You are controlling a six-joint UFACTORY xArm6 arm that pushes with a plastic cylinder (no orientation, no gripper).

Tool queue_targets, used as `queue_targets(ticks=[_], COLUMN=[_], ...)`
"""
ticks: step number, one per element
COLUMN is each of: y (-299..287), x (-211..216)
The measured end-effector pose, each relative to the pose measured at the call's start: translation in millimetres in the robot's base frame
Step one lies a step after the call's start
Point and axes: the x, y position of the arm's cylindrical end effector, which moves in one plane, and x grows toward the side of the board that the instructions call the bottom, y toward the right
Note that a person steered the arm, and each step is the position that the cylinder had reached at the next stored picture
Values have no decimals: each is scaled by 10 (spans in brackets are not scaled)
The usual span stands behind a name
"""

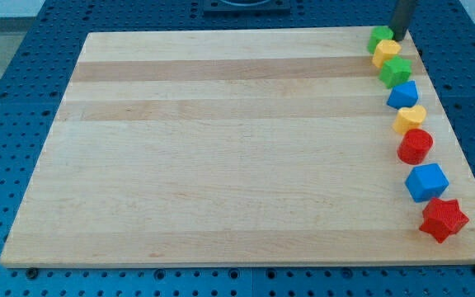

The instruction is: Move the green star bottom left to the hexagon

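The green star (pixel 396 72) lies near the board's upper right corner, third from the top in a column of blocks along the right edge. A green block (pixel 379 38) heads the column, with a yellow many-sided block (pixel 386 53), possibly a hexagon, touching it just below. My tip (pixel 400 38) is at the top right corner, right beside the green block and above the star. Lower in the column, there is a red round block (pixel 415 146).
Below the star the column continues with a blue block (pixel 402 95), a yellow heart (pixel 410 119), a red round block, a blue cube (pixel 426 181) and a red star (pixel 444 219). The wooden board (pixel 221 148) sits on a blue perforated table.
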Motion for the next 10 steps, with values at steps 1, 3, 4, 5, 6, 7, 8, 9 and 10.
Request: queue_targets(ticks=[1,3,4,5,6,7,8,9,10], y=[-259,-422,-193,88,327,423,363,132,-77], x=[120,73,61,166,430,874,1093,1094,1094])
